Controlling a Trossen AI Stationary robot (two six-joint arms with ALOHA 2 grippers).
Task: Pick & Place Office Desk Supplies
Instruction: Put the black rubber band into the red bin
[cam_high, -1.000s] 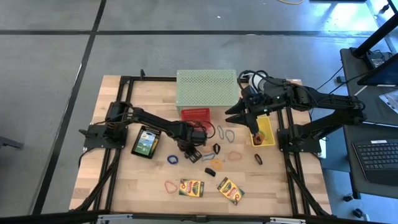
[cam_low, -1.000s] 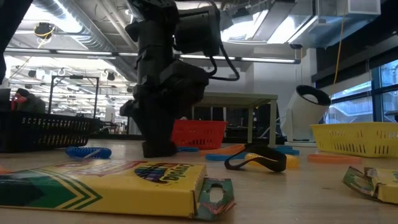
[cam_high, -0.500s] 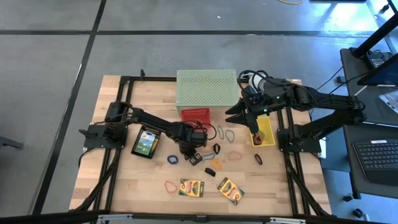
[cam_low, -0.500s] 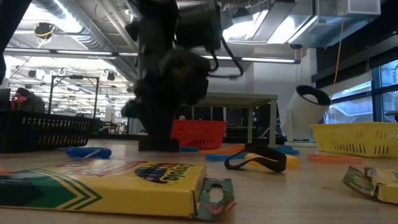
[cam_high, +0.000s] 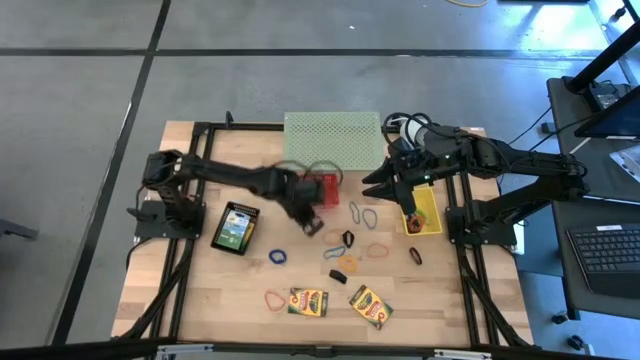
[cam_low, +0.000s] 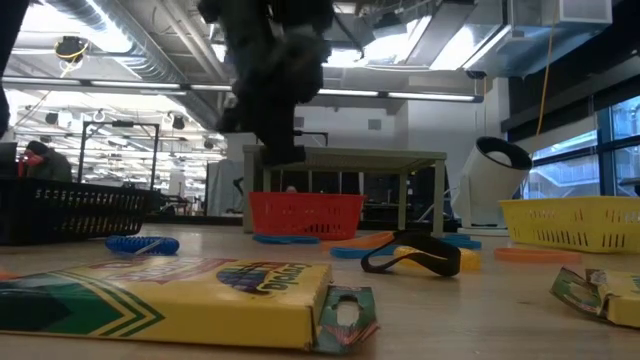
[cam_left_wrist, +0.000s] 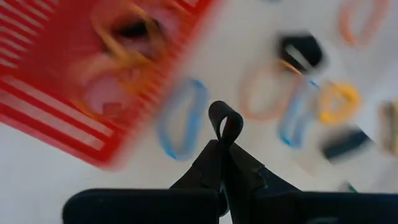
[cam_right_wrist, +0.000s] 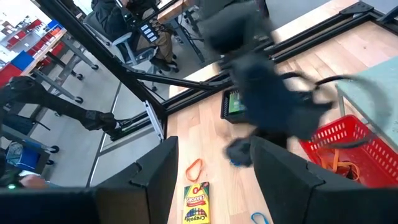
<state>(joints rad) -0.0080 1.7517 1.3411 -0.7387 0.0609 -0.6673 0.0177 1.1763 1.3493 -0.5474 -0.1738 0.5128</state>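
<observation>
1. Rubber-band loop (cam_left_wrist: 225, 124), dark and thin, sticks up from between the shut jaws of the left gripper (cam_left_wrist: 222, 163); the jaws pinch it with no gap showing.
2. In the high view the left gripper (cam_high: 308, 215) hangs above the bench (cam_high: 200, 290), just near of the red basket (cam_high: 322, 186) that sits at the near edge of the pale green mesh stand (cam_high: 333, 139).
3. The red basket (cam_left_wrist: 56, 81) holds orange loops; how many there are cannot be told through the blur.
4. The right gripper (cam_high: 408, 205) is at the right side, over the far end of the yellow basket (cam_high: 425, 213). Its jaws stand wide apart and hold nothing.
5. The yellow basket has a small dark thing in its near part; what it is cannot be told.
6. A small black tray with a green-screened device lies on the bench at the left, beside the left arm's base, and two crayon boxes near the front edge, one (cam_high: 307, 301) left of the other (cam_high: 370, 306).
7. Loose loops lie between the baskets and the front boxes: a blue one (cam_high: 277, 257), an orange one (cam_high: 273, 298), and several more around the middle, with small dark clips (cam_high: 338, 275) among them.
8. A white round device (cam_low: 492, 190) stands far right in the low view.
</observation>
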